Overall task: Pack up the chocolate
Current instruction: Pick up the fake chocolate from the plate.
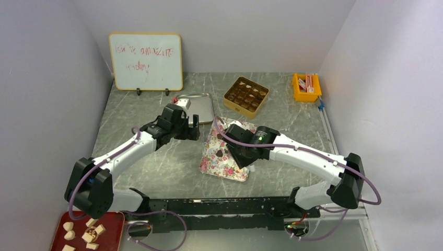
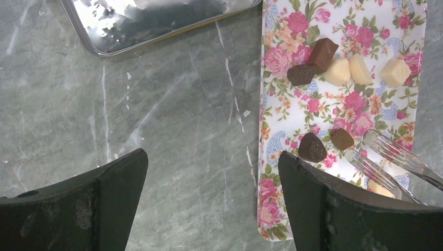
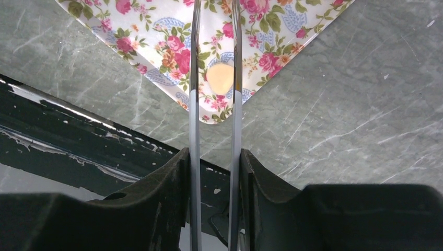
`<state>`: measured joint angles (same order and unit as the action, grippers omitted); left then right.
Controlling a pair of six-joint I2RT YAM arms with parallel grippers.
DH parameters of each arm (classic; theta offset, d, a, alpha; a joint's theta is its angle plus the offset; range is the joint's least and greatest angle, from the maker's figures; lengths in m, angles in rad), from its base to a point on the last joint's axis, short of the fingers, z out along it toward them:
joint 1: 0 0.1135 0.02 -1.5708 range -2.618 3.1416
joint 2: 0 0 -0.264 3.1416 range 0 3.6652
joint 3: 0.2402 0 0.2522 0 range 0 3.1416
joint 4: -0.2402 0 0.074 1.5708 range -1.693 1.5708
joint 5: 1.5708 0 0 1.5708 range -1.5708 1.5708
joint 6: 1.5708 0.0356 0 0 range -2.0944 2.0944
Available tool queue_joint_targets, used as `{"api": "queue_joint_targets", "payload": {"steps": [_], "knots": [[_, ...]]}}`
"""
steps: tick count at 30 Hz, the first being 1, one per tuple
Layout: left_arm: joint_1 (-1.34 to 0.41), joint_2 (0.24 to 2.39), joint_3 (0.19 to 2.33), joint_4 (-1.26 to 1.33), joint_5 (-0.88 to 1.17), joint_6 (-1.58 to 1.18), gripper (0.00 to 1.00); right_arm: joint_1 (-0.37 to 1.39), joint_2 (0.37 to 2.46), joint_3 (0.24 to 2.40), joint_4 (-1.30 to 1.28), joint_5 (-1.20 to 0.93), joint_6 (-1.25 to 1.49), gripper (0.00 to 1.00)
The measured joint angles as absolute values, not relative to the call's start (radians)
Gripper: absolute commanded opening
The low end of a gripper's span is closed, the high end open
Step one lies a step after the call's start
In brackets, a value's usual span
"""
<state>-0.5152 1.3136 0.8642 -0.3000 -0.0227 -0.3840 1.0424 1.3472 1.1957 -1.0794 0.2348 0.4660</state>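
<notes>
Clamping tongs (image 3: 194, 130) over floral tray (image 3: 130, 42) corner, right fingers (image 3: 162, 209); left fingers (image 2: 94, 204) wide, empty, beside its edge

The table (image 2: 172, 130) looks like smooth grey marbled stone with a dull sheen. The floral tray (image 2: 313, 112) is glossy; the metal tray (image 2: 156, 21) is mirror-bright. The tongs (image 3: 194, 130) gleam like polished metal. The chocolates (image 2: 312, 147) are smooth and satiny. The left gripper (image 2: 212, 159) has matt black, scuffed fingers (image 2: 115, 198)

The right arm (image 1: 303, 154) apparently hides most chocolate (image 1: 220, 153) on the tray (image 1: 219, 167).
</notes>
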Motion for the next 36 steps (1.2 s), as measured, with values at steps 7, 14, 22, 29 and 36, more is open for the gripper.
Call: {"api": "queue_joint_targets", "payload": {"steps": [7, 14, 22, 29, 36], "knots": [[-0.515, 1.322, 0.864, -0.3, -0.023, -0.378, 1.0, 1.044, 1.368, 1.196, -1.066, 0.235, 0.468, 0.39], [-0.515, 1.322, 0.864, -0.3, -0.023, -0.361, 1.0, 1.044, 1.391, 1.196, -1.045, 0.236, 0.468, 0.39], [-0.515, 1.324, 0.864, -0.3, -0.023, -0.353, 1.0, 1.044, 1.409, 1.196, -1.029, 0.237, 0.468, 0.37], [-0.515, 1.326, 0.864, -0.3, -0.023, -0.352, 1.0, 1.044, 1.409, 1.196, -1.023, 0.25, 0.471, 0.31], [-0.515, 1.326, 0.864, -0.3, -0.023, -0.352, 1.0, 1.044, 1.409, 1.196, -1.024, 0.254, 0.477, 0.2]]}}
